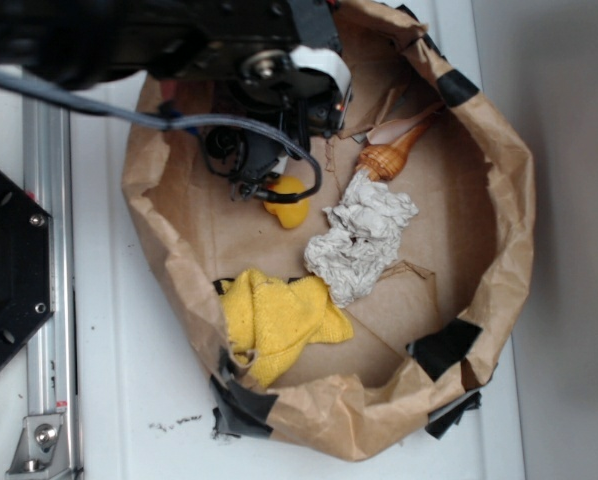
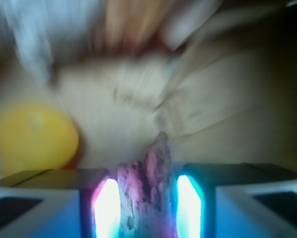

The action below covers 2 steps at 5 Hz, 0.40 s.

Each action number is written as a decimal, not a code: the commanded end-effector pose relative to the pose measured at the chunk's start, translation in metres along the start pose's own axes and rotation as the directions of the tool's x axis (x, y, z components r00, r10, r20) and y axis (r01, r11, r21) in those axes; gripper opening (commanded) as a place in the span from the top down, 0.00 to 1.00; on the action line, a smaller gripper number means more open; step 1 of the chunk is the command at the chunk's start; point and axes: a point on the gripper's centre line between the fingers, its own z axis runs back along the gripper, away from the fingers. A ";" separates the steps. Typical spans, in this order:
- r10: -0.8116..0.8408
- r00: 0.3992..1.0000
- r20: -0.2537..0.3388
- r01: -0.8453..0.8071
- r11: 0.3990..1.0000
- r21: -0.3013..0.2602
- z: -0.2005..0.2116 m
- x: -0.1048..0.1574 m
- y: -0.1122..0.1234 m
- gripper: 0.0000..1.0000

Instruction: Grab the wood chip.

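Note:
In the wrist view the wood chip (image 2: 147, 173), a rough, streaky sliver, stands upright between my two lit pads, which press on both of its sides. My gripper (image 2: 143, 203) is shut on it. The paper floor beyond is blurred. In the exterior view the gripper (image 1: 257, 180) hangs over the back left of the brown paper basin (image 1: 499, 230), and the arm hides the chip.
A yellow round object (image 1: 287, 205) (image 2: 34, 134) lies just beside the gripper. A crumpled white paper (image 1: 364, 240) sits mid-basin, a yellow cloth (image 1: 279, 318) at the front left, a spiral orange-brown seashell (image 1: 389, 155) at the back. Raised paper walls ring everything.

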 end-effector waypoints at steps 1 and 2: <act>0.189 0.981 0.052 -0.184 0.980 -0.081 0.079 0.056 -0.009 1.00; 0.216 0.976 0.020 -0.214 0.974 -0.078 0.067 0.057 -0.011 1.00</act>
